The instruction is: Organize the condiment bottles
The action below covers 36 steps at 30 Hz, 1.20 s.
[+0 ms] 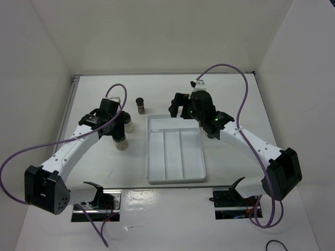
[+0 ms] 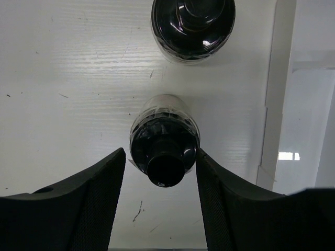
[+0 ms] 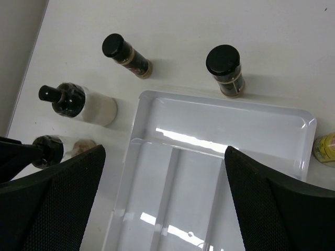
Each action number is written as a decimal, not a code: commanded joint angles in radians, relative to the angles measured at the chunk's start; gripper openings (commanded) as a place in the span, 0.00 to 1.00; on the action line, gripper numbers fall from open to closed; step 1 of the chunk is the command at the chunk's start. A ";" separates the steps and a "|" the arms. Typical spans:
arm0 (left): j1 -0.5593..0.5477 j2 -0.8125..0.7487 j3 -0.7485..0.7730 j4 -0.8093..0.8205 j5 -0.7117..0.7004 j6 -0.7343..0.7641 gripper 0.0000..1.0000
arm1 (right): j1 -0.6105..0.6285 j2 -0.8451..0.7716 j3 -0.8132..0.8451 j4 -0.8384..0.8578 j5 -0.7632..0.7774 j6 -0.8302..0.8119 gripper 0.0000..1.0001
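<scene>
My left gripper (image 1: pixel 119 135) (image 2: pixel 161 157) is open, its fingers close on either side of a squat black-capped jar (image 2: pixel 165 141) (image 1: pixel 122 144) that stands on the table. The second squat jar (image 2: pixel 192 26) (image 1: pixel 128 126) stands just beyond it. My right gripper (image 1: pixel 180 110) (image 3: pixel 163 151) is open and empty above the far end of the white tray (image 1: pixel 152 172) (image 3: pixel 293 117). Two small dark brown bottles (image 3: pixel 127 55) (image 3: pixel 226 70) stand beyond the tray; one shows in the top view (image 1: pixel 140 105). One yellow bottle (image 3: pixel 325 148) stands by the tray's right side. The other yellow bottle is hidden.
The tray's three compartments hold nothing. Its left wall (image 2: pixel 272 104) runs just right of the left gripper. Both squat jars (image 3: pixel 78 102) (image 3: pixel 52 149) also show in the right wrist view. White walls enclose the table on three sides.
</scene>
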 commanded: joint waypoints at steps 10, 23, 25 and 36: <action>-0.003 0.013 0.012 -0.016 0.001 -0.026 0.55 | -0.006 -0.041 -0.031 0.031 0.018 0.017 0.98; -0.003 0.022 0.012 -0.006 0.001 -0.026 0.30 | -0.006 -0.041 -0.049 0.031 0.027 0.017 0.98; -0.003 0.022 0.012 -0.006 -0.008 -0.026 0.21 | -0.006 -0.041 -0.049 0.031 0.027 0.026 0.98; -0.092 0.022 0.081 -0.083 -0.028 -0.036 0.00 | -0.006 -0.041 -0.058 0.022 0.027 0.035 0.98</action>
